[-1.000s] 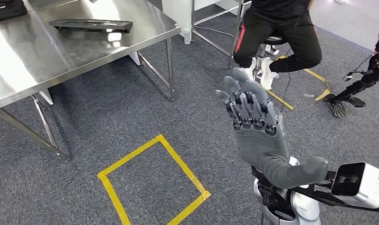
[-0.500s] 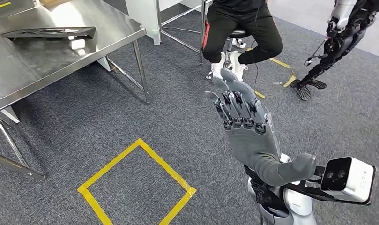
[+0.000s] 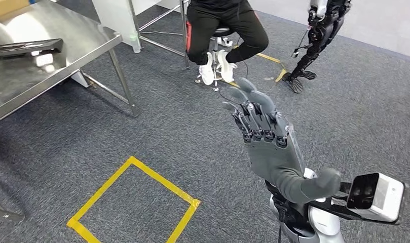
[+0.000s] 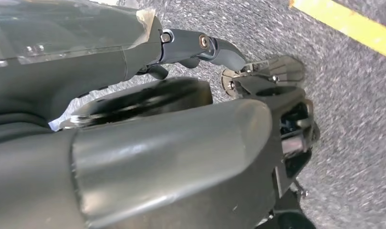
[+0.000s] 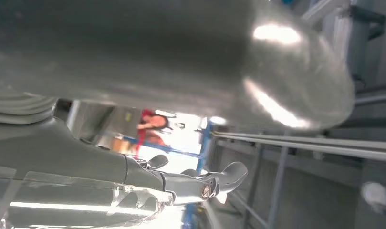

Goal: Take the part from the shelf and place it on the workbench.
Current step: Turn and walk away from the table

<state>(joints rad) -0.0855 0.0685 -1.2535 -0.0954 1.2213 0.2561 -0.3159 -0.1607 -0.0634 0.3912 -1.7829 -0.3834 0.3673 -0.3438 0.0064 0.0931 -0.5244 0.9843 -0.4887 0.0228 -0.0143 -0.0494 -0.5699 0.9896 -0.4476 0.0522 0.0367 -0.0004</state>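
Now my right hand (image 3: 273,147) is raised, fingers (image 3: 256,109) spread and empty, above grey carpet (image 3: 152,121); my left hand's (image 4: 133,143) state I cannot tell.

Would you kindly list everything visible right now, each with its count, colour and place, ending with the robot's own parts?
Workbench: one, shiny steel, far left.
Tray-like part: one, black, flat on the workbench.
Cardboard box: one, brown, at the workbench's far edge.
Tape square: one, yellow, on the grey carpet in front of the robot.
Seated person: one, black trousers and white shoes, on a stool beyond the workbench.
Stool: one, dark seat, under the person.
Second robot: one, black and silver, standing far right.
Right hand: one, grey, raised with fingers extended and apart, holding nothing.
Right wrist camera: one, white, at lower right.
Left hand: one, dark grey, above the carpet; state unclear.
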